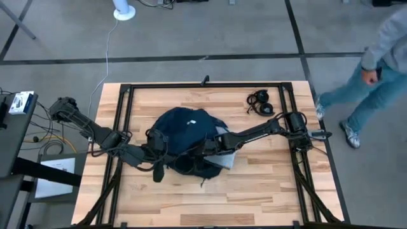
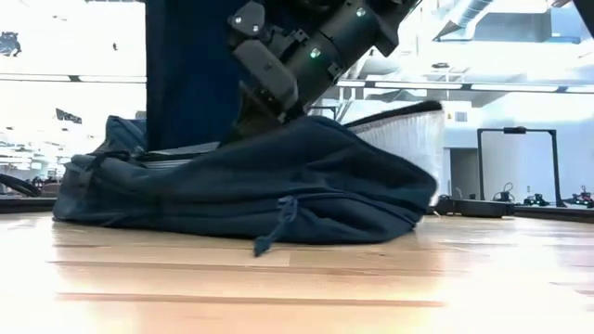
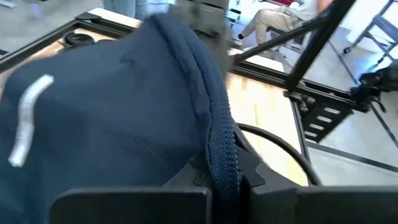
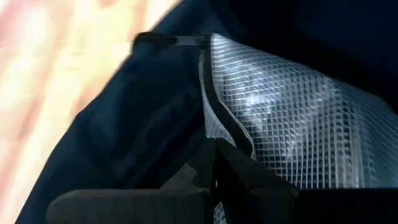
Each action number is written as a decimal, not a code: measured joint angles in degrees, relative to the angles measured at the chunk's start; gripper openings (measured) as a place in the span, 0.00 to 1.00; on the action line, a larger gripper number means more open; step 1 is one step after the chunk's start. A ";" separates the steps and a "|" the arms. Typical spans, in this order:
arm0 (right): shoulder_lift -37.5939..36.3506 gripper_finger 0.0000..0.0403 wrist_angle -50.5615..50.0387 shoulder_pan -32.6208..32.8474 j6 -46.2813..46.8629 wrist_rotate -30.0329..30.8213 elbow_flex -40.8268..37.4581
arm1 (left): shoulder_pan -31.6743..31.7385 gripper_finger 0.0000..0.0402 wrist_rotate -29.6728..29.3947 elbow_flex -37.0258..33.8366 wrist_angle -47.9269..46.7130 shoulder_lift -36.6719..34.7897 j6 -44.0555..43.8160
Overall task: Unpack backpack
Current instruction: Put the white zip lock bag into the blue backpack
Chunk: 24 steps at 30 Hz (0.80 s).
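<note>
The dark navy backpack (image 1: 184, 130) lies on its side in the middle of the wooden table, its underside on the boards (image 2: 278, 209). A white stripe (image 3: 28, 127) shows on its fabric. A white mesh pouch (image 1: 224, 141) sticks out of the backpack's right side (image 2: 408, 134). My left gripper (image 1: 159, 154) is at the backpack's near left and is shut on its fabric. My right gripper (image 1: 205, 149) reaches in from the right and is shut on the pouch. My left gripper pinches a fold of the backpack's opening edge, along the zipper band (image 3: 222, 163), between its two fingers. The fabric rises from the fingers as a lifted flap (image 2: 190, 74), while the rest of the backpack stays on the table. My right gripper pinches the mesh pouch by its bound edge (image 4: 214, 140) between its two fingers. It comes slanting down from the table's right. The pouch lies partly inside the backpack, with its outer end (image 2: 413, 139) resting on the backpack's fabric.
A black coiled cable or headset (image 1: 261, 102) lies at the table's far right. Black metal frame rails (image 1: 124, 121) run along the table's edges. A person (image 1: 375, 63) walks on the floor beyond the right side. Bare wood is free at the near edge (image 1: 210, 203).
</note>
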 joint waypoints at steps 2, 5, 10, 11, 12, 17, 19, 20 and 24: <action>-0.38 0.00 0.51 -0.27 0.01 2.04 0.00 | -0.67 0.00 0.22 0.01 -0.02 0.00 -0.10; -0.55 0.00 3.94 -0.13 -0.07 3.94 0.00 | -1.43 0.00 0.12 -0.01 0.06 0.00 -0.60; 0.39 0.00 15.44 1.11 -4.03 3.87 0.17 | -1.59 0.00 -1.20 0.01 -0.01 -0.02 -0.63; 0.47 0.00 15.43 1.38 -5.39 3.87 0.17 | -1.59 0.00 -1.34 0.00 -0.09 -0.02 -0.64; 0.54 0.00 15.05 1.58 -5.71 3.85 0.15 | -1.59 0.00 -1.43 -0.01 -0.13 -0.02 -0.63; -4.26 0.00 3.83 2.16 -0.59 3.59 -0.05 | -1.57 0.00 -1.69 0.02 -0.13 -0.02 -0.71; -6.33 0.00 -0.88 2.27 0.41 0.46 0.22 | -1.57 0.00 -2.02 0.02 0.02 -0.02 -1.07; -6.47 0.00 -1.81 2.10 0.36 -2.75 0.24 | -1.59 0.00 -2.21 0.02 0.02 -0.02 -1.13; -3.03 0.00 -0.12 1.44 -3.35 -9.79 0.06 | -1.57 0.00 -2.57 0.02 0.75 -0.02 -1.11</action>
